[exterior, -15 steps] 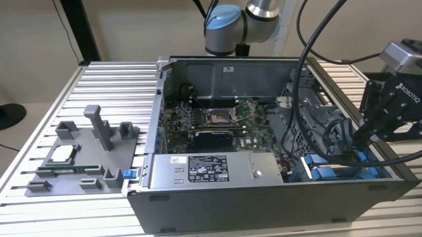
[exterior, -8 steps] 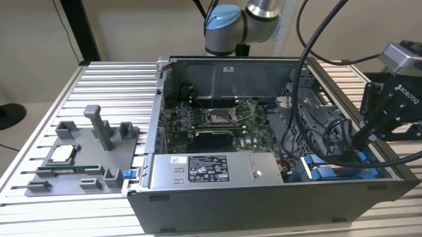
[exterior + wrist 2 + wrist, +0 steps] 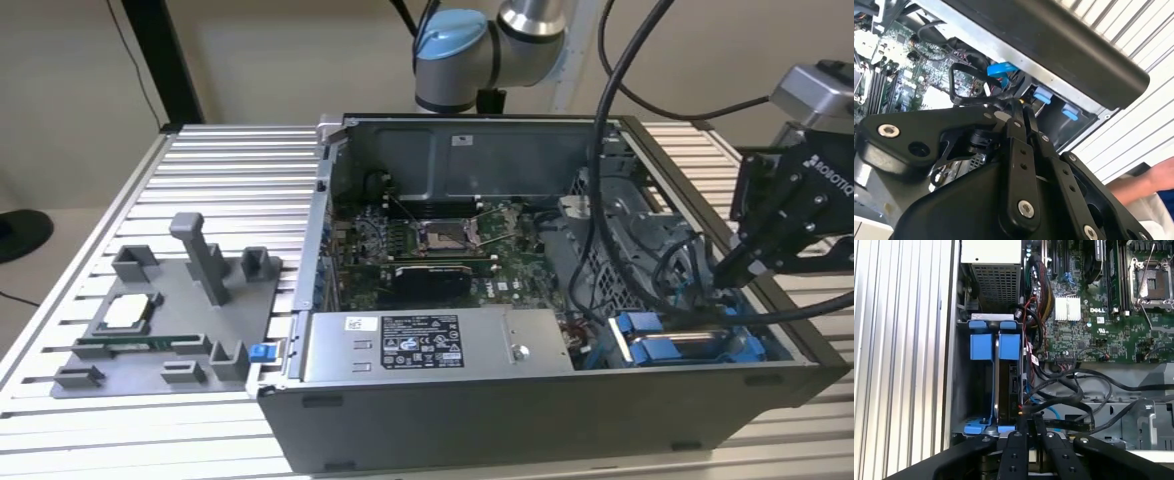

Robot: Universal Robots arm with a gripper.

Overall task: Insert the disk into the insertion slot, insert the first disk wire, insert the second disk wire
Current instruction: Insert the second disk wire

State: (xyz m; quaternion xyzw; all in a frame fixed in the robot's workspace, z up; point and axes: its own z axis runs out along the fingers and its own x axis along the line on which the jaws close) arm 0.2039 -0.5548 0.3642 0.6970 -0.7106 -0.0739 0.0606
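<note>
The disk (image 3: 1008,390) stands on edge inside the insertion slot (image 3: 965,390), between bright blue carrier tabs (image 3: 981,346). In the exterior view the slot's blue rails (image 3: 678,347) show at the case's front corner, on the exterior view's right. My gripper (image 3: 730,274) hangs just above that bay. Its fingers are closed together on a black disk wire (image 3: 952,82), which loops away from the tips. In both wrist views the gripper (image 3: 1020,104) (image 3: 1027,419) sits at the disk's near end, the pinched wire end close to the disk's edge.
The open computer case holds a motherboard (image 3: 441,245), a grey labelled box (image 3: 427,345) and a perforated cage (image 3: 607,265). Loose black cables (image 3: 1089,390) cross beside the bay. A grey fixture (image 3: 160,320) lies on the slatted table (image 3: 227,170). A person's hand (image 3: 1149,185) is near the case.
</note>
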